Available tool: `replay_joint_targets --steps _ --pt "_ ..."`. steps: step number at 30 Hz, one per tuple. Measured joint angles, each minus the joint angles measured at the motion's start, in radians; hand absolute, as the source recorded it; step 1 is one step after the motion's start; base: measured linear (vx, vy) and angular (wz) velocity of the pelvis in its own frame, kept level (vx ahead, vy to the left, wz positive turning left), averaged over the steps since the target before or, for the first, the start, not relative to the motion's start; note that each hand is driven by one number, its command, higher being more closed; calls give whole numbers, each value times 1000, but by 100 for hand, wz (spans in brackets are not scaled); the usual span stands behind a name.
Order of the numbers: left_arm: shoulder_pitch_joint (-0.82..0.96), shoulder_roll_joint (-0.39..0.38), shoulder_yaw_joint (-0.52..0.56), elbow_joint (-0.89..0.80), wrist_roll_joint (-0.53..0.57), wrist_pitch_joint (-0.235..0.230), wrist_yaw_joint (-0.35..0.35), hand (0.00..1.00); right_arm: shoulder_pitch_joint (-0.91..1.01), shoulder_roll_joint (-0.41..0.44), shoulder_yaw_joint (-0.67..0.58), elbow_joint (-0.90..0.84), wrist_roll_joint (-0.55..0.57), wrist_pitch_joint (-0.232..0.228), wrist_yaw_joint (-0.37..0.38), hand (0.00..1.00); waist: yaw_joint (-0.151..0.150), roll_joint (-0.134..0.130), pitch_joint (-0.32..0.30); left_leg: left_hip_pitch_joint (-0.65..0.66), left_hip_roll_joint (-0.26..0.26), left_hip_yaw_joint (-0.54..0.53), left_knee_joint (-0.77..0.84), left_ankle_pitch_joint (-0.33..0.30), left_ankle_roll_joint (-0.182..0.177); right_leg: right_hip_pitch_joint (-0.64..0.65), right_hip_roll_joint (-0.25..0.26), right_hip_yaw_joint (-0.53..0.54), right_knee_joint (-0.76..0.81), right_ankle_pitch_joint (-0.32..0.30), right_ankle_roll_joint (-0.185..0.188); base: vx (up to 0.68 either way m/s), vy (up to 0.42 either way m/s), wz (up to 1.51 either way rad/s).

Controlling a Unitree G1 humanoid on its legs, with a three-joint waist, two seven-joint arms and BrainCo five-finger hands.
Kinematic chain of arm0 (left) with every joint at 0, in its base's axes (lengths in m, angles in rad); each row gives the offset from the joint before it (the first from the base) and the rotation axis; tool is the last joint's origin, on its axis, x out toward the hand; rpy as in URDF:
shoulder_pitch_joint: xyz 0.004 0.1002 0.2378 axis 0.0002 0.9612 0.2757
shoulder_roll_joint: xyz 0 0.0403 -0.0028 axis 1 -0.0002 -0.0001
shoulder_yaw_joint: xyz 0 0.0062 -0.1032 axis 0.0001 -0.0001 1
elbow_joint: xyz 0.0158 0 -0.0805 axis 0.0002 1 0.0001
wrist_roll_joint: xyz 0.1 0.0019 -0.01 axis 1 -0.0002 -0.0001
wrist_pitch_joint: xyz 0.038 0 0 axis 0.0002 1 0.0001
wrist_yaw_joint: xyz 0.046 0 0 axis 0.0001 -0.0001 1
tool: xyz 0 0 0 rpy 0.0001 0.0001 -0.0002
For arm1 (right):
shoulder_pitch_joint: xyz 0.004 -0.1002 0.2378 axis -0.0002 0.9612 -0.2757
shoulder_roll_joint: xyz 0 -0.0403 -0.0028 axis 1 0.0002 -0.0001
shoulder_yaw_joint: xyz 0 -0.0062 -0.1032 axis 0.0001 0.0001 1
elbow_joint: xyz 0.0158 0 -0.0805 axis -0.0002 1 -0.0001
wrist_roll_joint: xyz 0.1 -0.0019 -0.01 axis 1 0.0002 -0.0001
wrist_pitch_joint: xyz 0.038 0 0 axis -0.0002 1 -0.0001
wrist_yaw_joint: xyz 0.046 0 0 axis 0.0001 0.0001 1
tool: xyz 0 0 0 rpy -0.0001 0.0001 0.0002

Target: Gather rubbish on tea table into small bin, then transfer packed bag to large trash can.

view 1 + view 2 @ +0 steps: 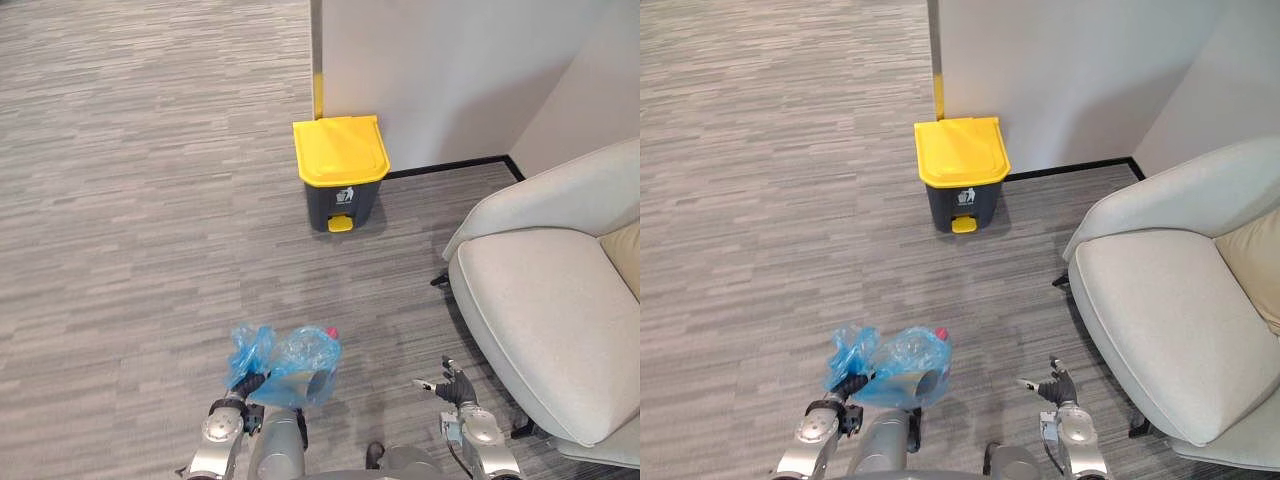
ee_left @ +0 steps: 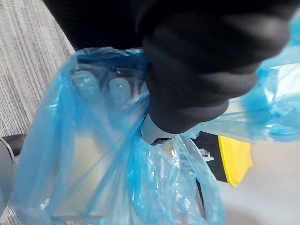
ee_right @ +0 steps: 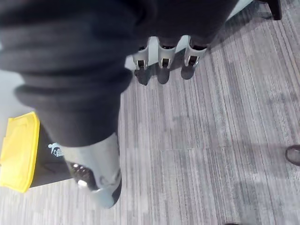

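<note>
Left robot hand point(image 1: 246, 388) of mine is clenched round the gathered neck of the blue bag point(image 1: 303, 366), gripping it. A loose tuft of plastic pokes out at 11 o'clock of the fist, and the full body of the bag bulges at 2 o'clock, held off the carpet floor point(image 1: 130, 250). Clear crumpled packaging shows through the plastic, with a pink bit at the top. At 3 o'clock of the bag, apart from it, my right robot hand point(image 1: 449, 384) hovers with fingers relaxed, holding nothing. Well apart at 12 o'clock stands the grey trash can point(image 1: 342, 198), yellow lid point(image 1: 340, 150) down, against the wall point(image 1: 450, 70). A pale armchair point(image 1: 540, 320) sits at 3 o'clock.
</note>
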Motion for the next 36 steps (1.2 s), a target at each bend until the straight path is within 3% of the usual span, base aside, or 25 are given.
replay_joint_targets --steps 1,3,4,6,8,9,10,13,14,15,16,17,20,21,23,24,25,27,29,30,32,33,34,36 --pt "1 -12 -4 1 0 1 -1 100 0 -3 -1 0 -1 1 0 0 2 -3 -2 3 -21 25 41 -48 16 -11 -30 26 48 -21 27 388 369 -38" --pt "12 -17 -6 3 0 1 -1 100 -6 0 1 1 -4 1 3 0 0 -2 -3 34 -42 68 59 -102 47 -62 -60 66 193 -21 45 368 325 -45" --pt "25 -13 -7 3 0 2 0 100 -12 4 3 3 -7 1 5 0 0 -3 -3 68 -55 84 57 -125 60 -108 -74 82 319 2 86 287 187 -27" --pt "31 11 -27 3 -1 3 3 100 -9 7 4 22 -21 2 12 0 -10 -3 -4 130 -70 90 56 -155 88 -166 -89 73 509 31 127 412 172 -3" --pt "29 22 -25 3 -2 3 6 100 -10 7 8 32 -23 3 19 0 -24 -5 -5 182 -72 90 39 -178 98 -227 -91 28 628 11 91 394 43 9" --pt "28 30 -21 2 -3 3 15 100 -23 6 24 32 -28 3 19 0 -27 -4 -4 221 -70 89 3 -179 98 -286 -78 -13 671 -15 48 383 -14 -10" --pt "28 39 -21 2 -3 3 22 100 -24 5 33 33 -32 2 20 0 -30 -1 -3 252 -66 89 -27 -178 97 -324 -61 -41 670 -26 28 473 -48 -11" --pt "17 40 -13 7 -10 3 25 100 -30 -13 42 47 -33 2 20 0 -32 21 10 357 -25 86 -84 -179 97 -410 7 -133 503 -35 -16 416 -102 -2" --pt "13 43 -12 13 -10 2 24 100 -29 -19 43 49 -32 2 20 0 -34 24 12 384 -15 83 -84 -180 93 -431 25 -158 356 7 -39 546 -180 21" --pt "14 53 -10 20 -10 1 24 100 -16 -23 43 50 -32 2 20 0 -41 13 6 406 -17 77 -84 -186 67 -428 29 -162 189 103 -38 485 -165 39" --pt "18 50 -3 27 -10 0 23 100 -2 -32 43 60 -32 3 20 0 -49 8 5 427 -28 54 -84 -207 19 -402 29 -169 111 271 -107 495 -134 24" --pt "9 29 -2 54 -10 2 23 100 -10 -46 40 82 -31 14 19 0 -47 48 -5 429 11 24 -83 -207 3 -386 66 -180 112 262 -122 373 -87 9" --pt "-14 27 -2 60 -10 1 23 100 -20 -47 22 76 -30 15 18 0 -53 48 -6 427 21 -18 -49 -141 -59 -369 70 -198 135 194 -134 363 -128 10" --pt "-21 24 -2 60 -10 1 22 100 -14 -46 22 74 -31 15 19 0 -54 50 -5 409 37 -29 16 -124 -82 -340 72 -212 123 180 -137 405 -173 42" --pt "-12 -5 6 57 -9 2 21 100 21 -25 27 31 -29 19 19 0 -42 53 -1 292 98 -50 364 -27 -105 -203 97 -231 34 165 -145 318 -125 29" --pt "-10 -13 5 55 -10 1 19 100 28 -20 29 16 -28 18 19 0 -34 54 0 259 122 -38 453 -38 -101 -165 106 -232 12 163 -148 298 -74 0" --pt "-1 -24 5 54 -10 1 16 100 42 -10 30 1 -20 17 18 0 -24 52 0 193 160 -8 563 -60 -74 -110 118 -231 -21 154 -159 261 -24 -8" --pt "6 -33 0 54 -10 3 10 100 38 -3 25 -6 -16 14 17 0 -9 45 -2 112 177 23 559 -86 -30 -71 116 -225 -55 144 -157 183 18 -10" --pt "5 -39 0 54 -10 3 2 100 31 -1 17 -4 -4 15 14 0 2 45 -3 60 170 37 409 -100 -8 -42 112 -213 -81 144 -147 174 87 -12" --pt "6 -38 1 54 -10 3 2 100 22 5 3 -2 1 16 13 0 3 42 1 39 147 33 281 -100 -8 -30 98 -208 -84 145 -125 233 167 -1" --pt "4 -41 0 54 -10 3 1 100 18 12 -18 1 3 16 6 0 1 34 6 32 95 29 79 -77 -31 -16 61 -197 -84 129 -92 225 205 -4" --pt "4 -45 0 54 -10 2 1 100 17 2 -19 10 4 15 1 0 2 42 3 45 74 22 -55 -5 -52 -12 49 -184 -80 117 -63 241 255 -36" --pt "7 -42 1 59 -10 2 1 100 12 -3 -15 35 4 16 -1 0 14 45 0 80 61 38 -100 98 -6 -6 45 -147 -67 104 -36 309 301 -40" --pt "1 -28 2 60 -10 3 1 100 11 4 -13 43 4 18 0 0 22 21 -8 92 23 66 -92 69 17 3 7 -123 -84 95 -4 283 263 -29"
